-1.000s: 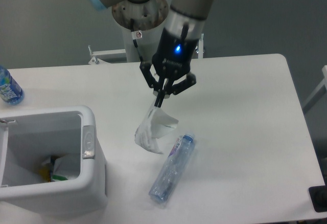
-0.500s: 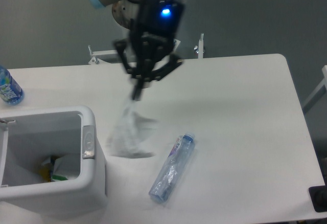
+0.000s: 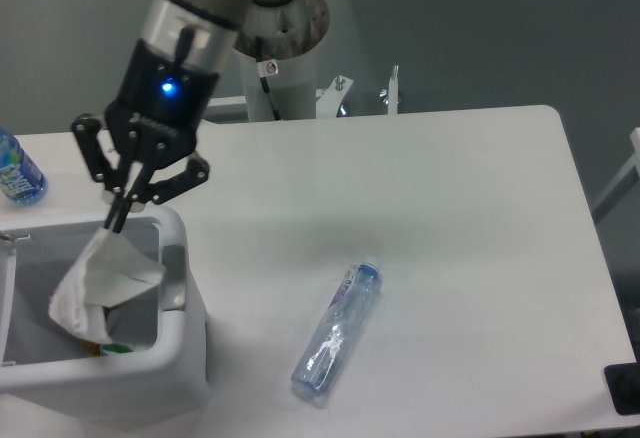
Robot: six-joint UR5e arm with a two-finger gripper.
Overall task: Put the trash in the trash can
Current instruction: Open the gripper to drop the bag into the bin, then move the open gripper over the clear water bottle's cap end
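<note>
Dangling the crumpled wrapper [image 3: 100, 283] from the pinched-shut gripper [image 3: 118, 220] over the trash can [image 3: 185, 358], risking a snag on the rim at release, purple-labelled bottle [image 3: 337, 330] untouched on the table [image 3: 470, 218]

White desk [image 3: 460, 218] filling most of the frame, small blue-labelled water bottle [image 3: 17, 170] at its left edge, grey floor [image 3: 500, 28] across the top, dark object [image 3: 624, 388] at the lower right corner, cut off by the frame
</note>
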